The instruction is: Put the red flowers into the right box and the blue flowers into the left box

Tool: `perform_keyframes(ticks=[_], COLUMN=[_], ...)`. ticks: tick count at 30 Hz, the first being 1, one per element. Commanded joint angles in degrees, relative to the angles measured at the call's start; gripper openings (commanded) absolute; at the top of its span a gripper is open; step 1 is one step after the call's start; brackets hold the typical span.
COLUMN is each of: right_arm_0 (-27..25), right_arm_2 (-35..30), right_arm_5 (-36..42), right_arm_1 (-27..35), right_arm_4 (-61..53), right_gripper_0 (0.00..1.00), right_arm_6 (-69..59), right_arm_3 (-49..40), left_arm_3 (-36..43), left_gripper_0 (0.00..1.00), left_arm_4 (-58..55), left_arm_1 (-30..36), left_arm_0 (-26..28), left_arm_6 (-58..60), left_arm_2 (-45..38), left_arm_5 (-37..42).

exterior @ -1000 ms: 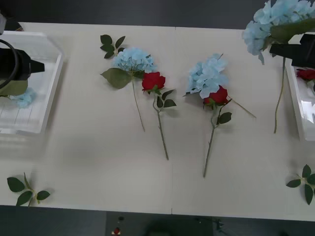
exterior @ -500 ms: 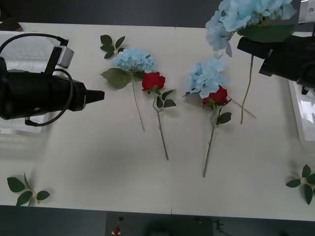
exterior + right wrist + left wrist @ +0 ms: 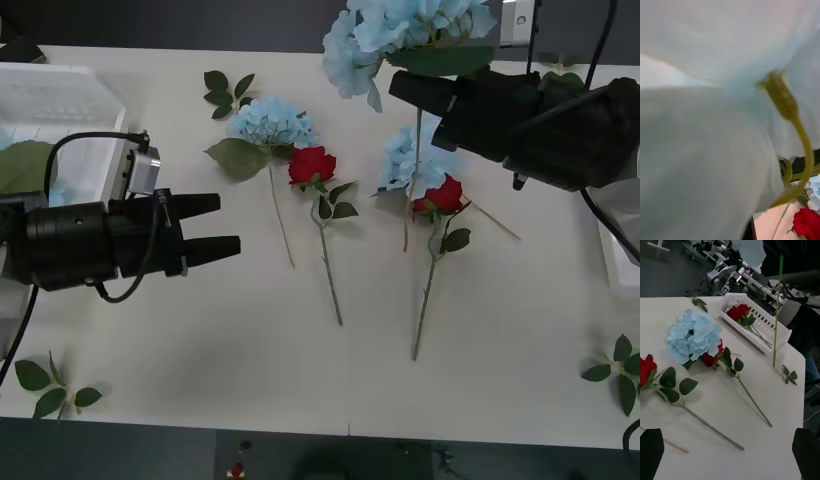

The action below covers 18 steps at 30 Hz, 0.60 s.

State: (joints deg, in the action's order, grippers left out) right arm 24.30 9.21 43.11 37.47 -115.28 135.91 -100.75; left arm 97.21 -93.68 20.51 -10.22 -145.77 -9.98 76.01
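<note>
A blue flower (image 3: 410, 25) is held in the right gripper (image 3: 405, 85), raised above the far middle of the table (image 3: 200, 340), its stem (image 3: 412, 180) hanging straight down clear of the surface. It is judged to be mid-transfer toward the left box (image 3: 70, 110), since blue belongs there; the lift keeps the bloom off the flowers lying below. The right fingers are clamped around the stem just under the bloom. In the right wrist view the pale petals (image 3: 715, 112) are pressed right up to the lens.

The left gripper (image 3: 225, 225) is held well above the left part of the table, empty, its fingers spread with a clear gap between them, pointed right toward the lying flowers. It is probably being lined up for a pick or a handover; which one cannot be told.

Two blue flowers on the table: one far left of centre (image 3: 272, 122), one at centre (image 3: 415, 155). A red rose (image 3: 312, 165) lies just beside the first, another red rose (image 3: 443, 195) touching the second. Red roses (image 3: 738, 311) are already lying in the right box (image 3: 763, 328). A bit of blue is seen in the left box.

Loose leaf sprigs are scattered: far left (image 3: 225, 92), near left (image 3: 50, 385), near right (image 3: 620, 375). The surface is a plain off-white tabletop. Other machinery (image 3: 726, 272) is seen in the dark room beyond.
</note>
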Motion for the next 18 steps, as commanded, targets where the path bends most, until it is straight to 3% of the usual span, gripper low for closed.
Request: perform_keyframes(ticks=[1, 8, 18], right_arm_0=[3.4, 5.5, 6.8], right_arm_2=[2.1, 3.8, 5.0], right_arm_5=[-1.5, -1.5, -1.5], right_arm_1=[-1.3, -2.7, -3.3], right_arm_4=[-2.8, -2.8, -2.8], right_gripper_0=[0.00, 0.00, 0.00], right_arm_6=[-1.2, -1.5, -2.3], right_arm_3=[0.5, 2.8, 3.6], left_arm_3=[1.1, 1.1, 1.1], left_gripper_0=[1.00, 1.00, 1.00], left_arm_4=[-3.7, -9.5, -13.0], left_arm_1=[-0.9, -3.3, -8.1], left_arm_0=[1.4, 2.7, 1.8], left_arm_6=[-7.7, -9.2, -9.2], left_arm_2=[8.7, 17.8, 21.7], left_arm_5=[-6.1, -11.7, -18.1])
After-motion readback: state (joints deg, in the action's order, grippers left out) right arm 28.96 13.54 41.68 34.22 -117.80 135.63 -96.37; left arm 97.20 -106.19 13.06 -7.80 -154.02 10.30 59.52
